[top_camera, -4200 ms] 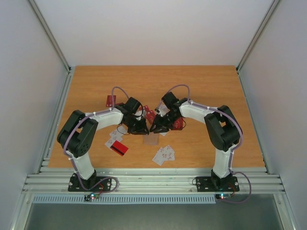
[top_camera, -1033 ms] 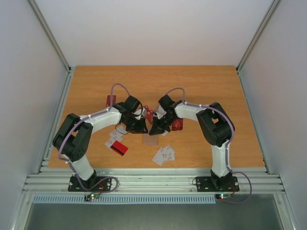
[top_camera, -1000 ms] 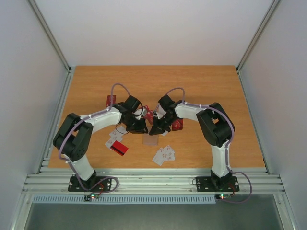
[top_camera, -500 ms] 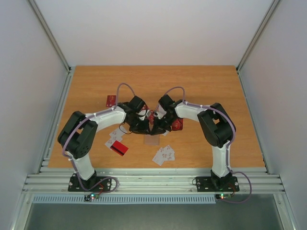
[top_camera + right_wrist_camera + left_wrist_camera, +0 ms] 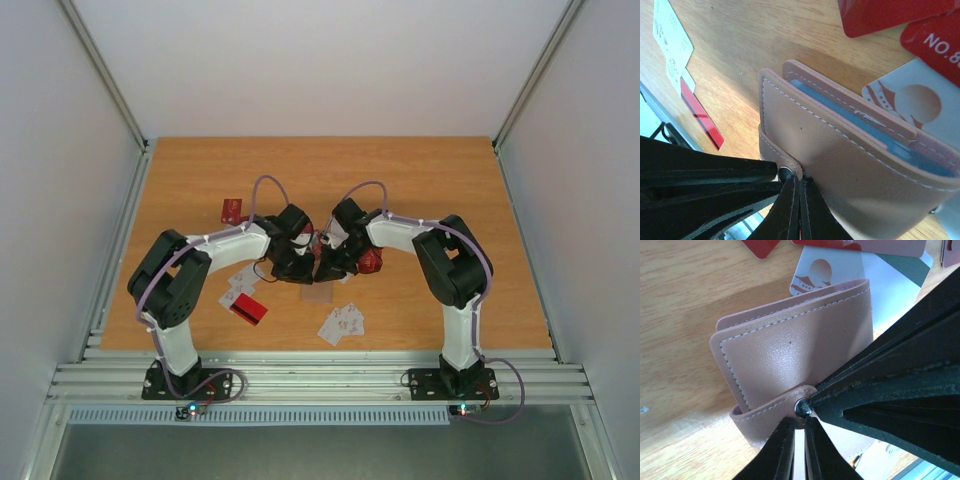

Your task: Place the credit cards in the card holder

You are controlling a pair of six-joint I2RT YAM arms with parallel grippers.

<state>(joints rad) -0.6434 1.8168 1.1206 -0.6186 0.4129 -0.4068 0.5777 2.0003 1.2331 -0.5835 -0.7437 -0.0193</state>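
The tan card holder (image 5: 318, 293) stands folded on the table between both grippers, its blue-grey inside (image 5: 850, 117) showing along the top edge. My left gripper (image 5: 799, 421) has its jaws almost together on the holder's snap strap (image 5: 765, 415). My right gripper (image 5: 800, 182) is shut, and its tips press against the strap's end beside the metal snap (image 5: 785, 173). Credit cards lie all around: a white one (image 5: 820, 272) behind the holder, red ones (image 5: 890, 15) beyond it, and a red one (image 5: 247, 310) near the left arm.
A white pair of cards (image 5: 342, 322) lies in front of the holder and more white cards (image 5: 240, 282) sit under the left arm. A lone red card (image 5: 232, 211) lies further back on the left. Aluminium rails and white walls border the wooden table (image 5: 440, 180).
My left arm has moved only slightly, its gripper still beside the right one at the holder, and its jaws have narrowed. The right arm has come down a little.
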